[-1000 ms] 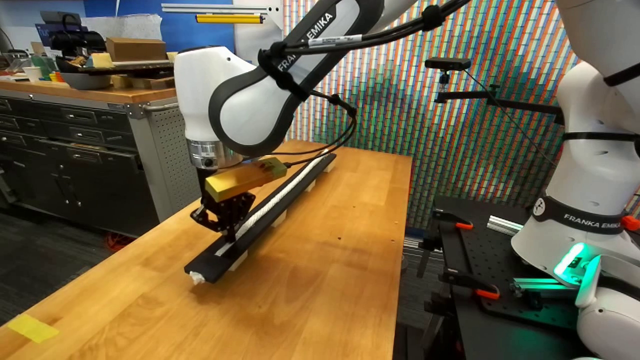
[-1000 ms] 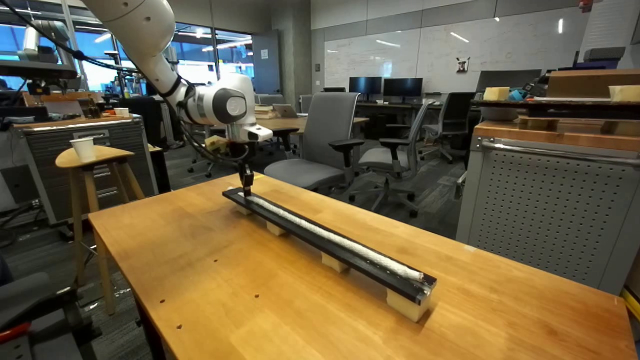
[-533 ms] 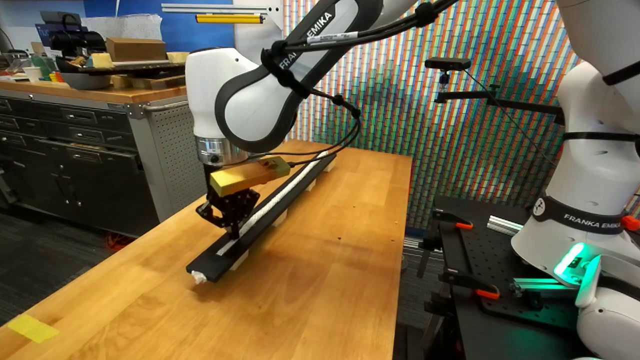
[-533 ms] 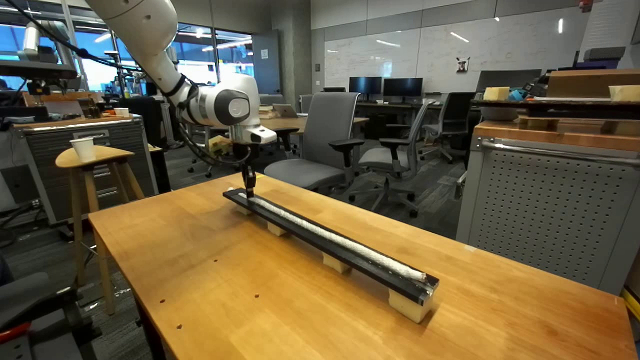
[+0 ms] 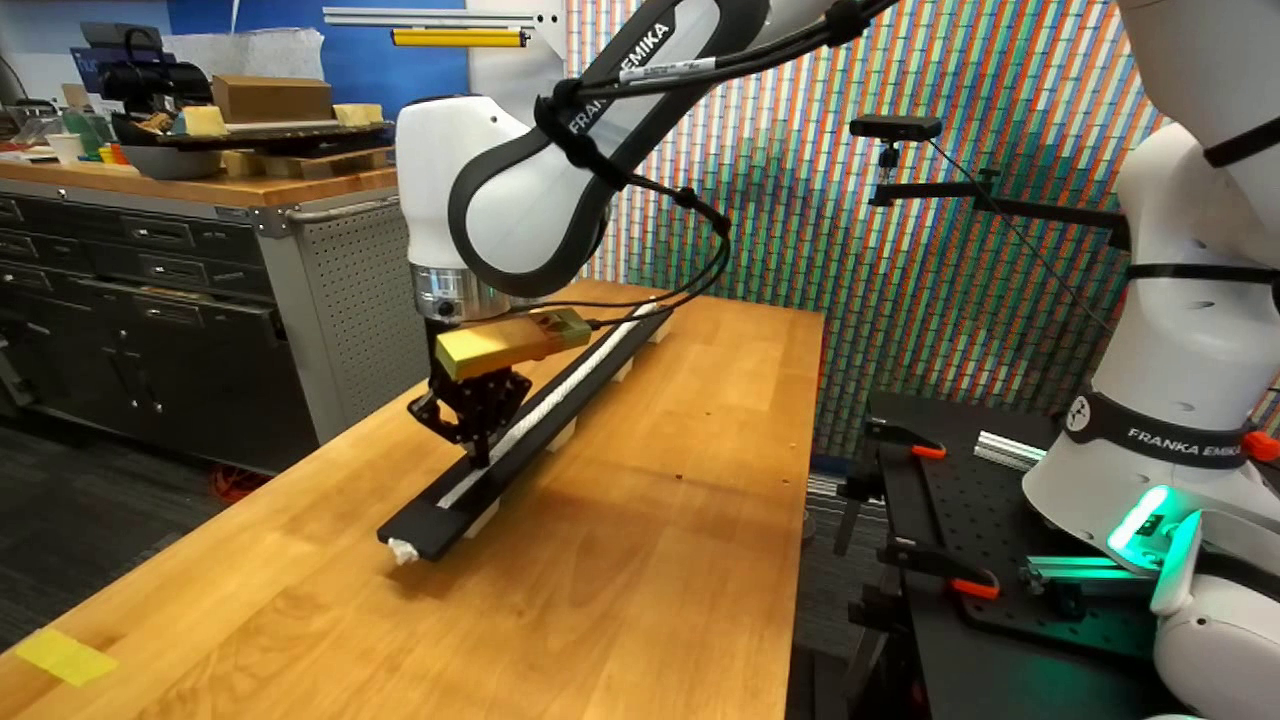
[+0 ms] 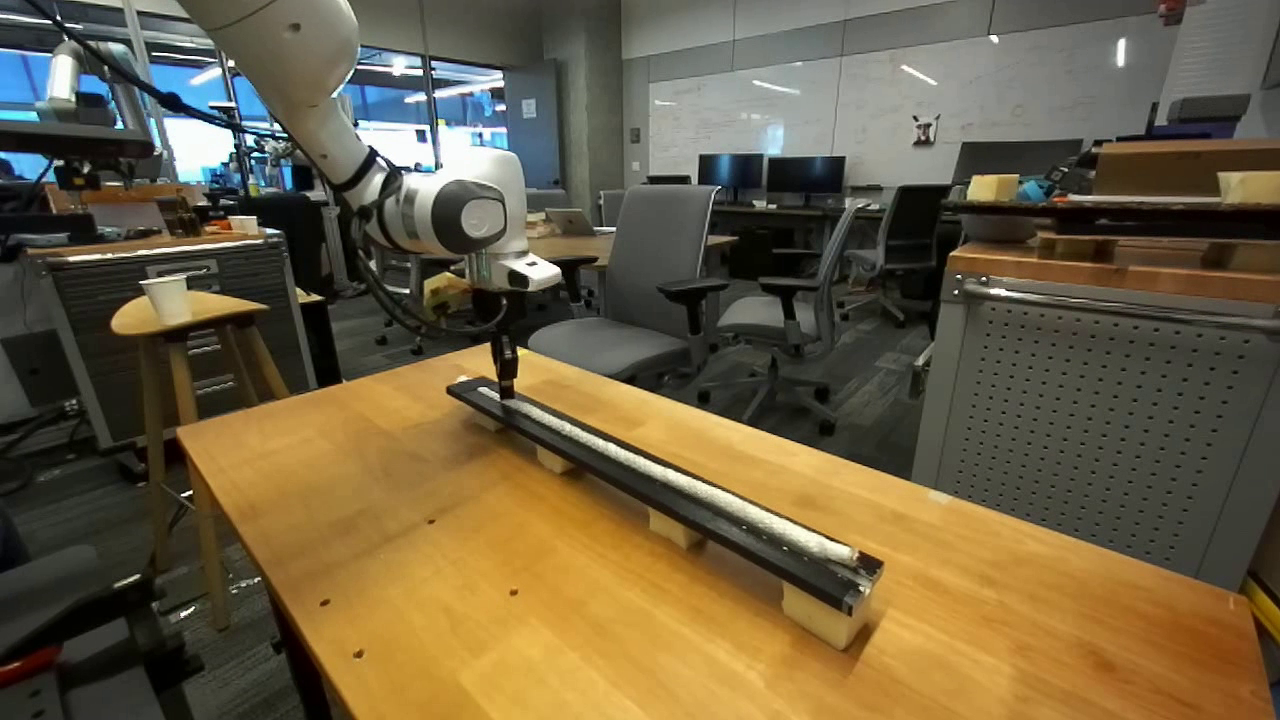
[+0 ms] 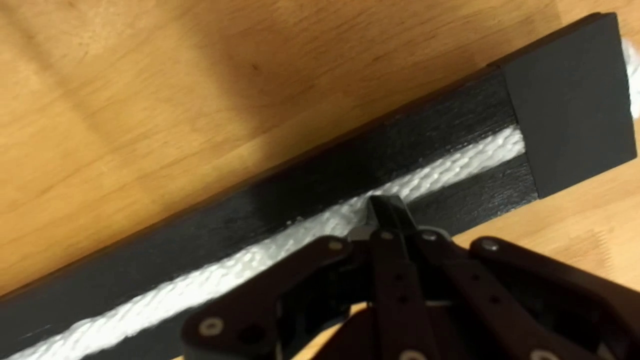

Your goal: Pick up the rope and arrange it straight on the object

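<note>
The white rope (image 7: 190,290) lies nearly straight along the top of the object, a long black bar (image 7: 320,185), in all views. One stretch passes under a flat black cover (image 7: 570,110) at the bar's end, and a white tuft (image 5: 403,551) sticks out beyond it. My gripper (image 7: 387,200) points down at the rope not far from that cover, fingers together. Its tips overlap the rope in the wrist view; whether they press on it cannot be told. Both exterior views show the gripper (image 5: 480,460) upright over the bar (image 6: 650,490), nothing seen between its fingers.
Pale blocks (image 6: 822,612) prop the bar above the wooden tabletop (image 5: 640,580). Yellow tape (image 5: 66,655) is stuck near a table corner. A grey chair (image 6: 650,290) stands behind the table's far edge, and a black table with clamps (image 5: 985,590) is alongside.
My gripper has travelled a short way along the rope, away from the covered end, staying shut. The bar has slid slightly in the same direction, along its length.
</note>
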`<act>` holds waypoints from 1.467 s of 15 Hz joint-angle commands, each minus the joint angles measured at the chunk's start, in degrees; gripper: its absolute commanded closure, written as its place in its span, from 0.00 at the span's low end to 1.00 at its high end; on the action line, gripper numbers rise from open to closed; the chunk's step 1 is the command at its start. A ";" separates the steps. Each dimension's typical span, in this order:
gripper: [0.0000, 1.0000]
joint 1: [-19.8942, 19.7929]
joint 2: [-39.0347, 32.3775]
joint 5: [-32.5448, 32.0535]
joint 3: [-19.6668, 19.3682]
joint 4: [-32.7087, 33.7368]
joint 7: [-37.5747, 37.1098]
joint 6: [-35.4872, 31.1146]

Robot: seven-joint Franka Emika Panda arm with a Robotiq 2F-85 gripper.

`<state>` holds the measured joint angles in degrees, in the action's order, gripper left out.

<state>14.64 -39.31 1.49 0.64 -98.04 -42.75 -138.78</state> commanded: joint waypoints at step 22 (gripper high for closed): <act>1.00 -1.71 4.94 -2.42 -2.82 -2.94 8.06 6.78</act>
<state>11.77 -36.80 0.49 -0.61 -99.49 -34.67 -132.77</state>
